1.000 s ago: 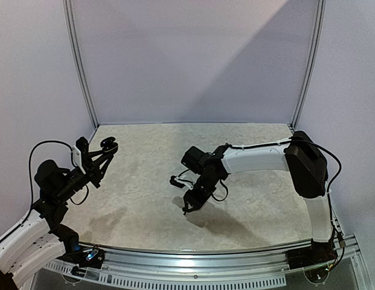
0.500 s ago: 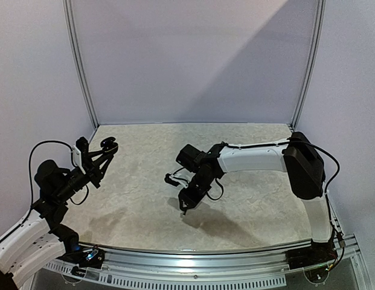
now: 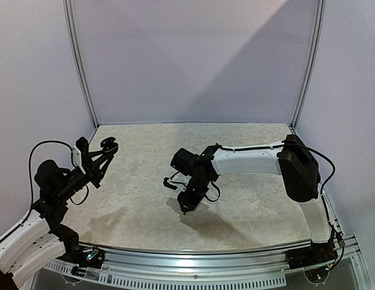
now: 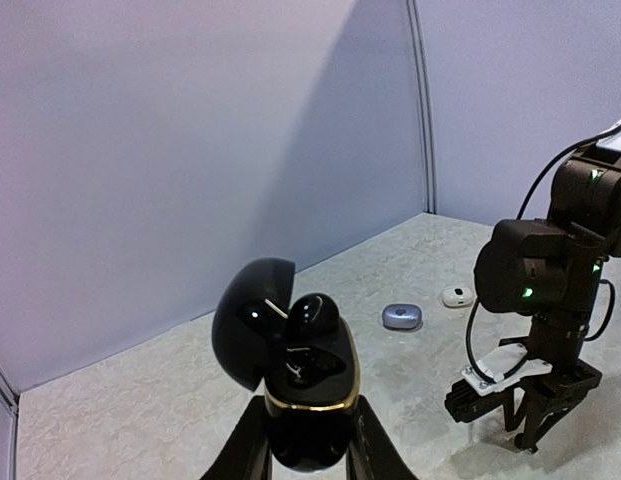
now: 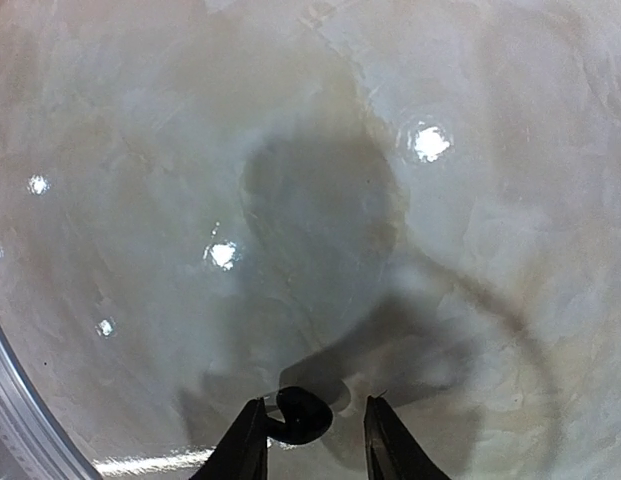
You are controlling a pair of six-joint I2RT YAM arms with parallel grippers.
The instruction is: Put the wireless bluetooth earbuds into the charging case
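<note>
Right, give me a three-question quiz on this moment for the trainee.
1. True or false: the lid of the charging case is closed.
2. What sits between the fingers of the right gripper? A) a white earbud B) a black earbud C) nothing
3. Fill in: the charging case is gripped by the ___ gripper.

Key: 1 false, the lid stands open. 2 B. 3 left; the left gripper is shut on the case.
</note>
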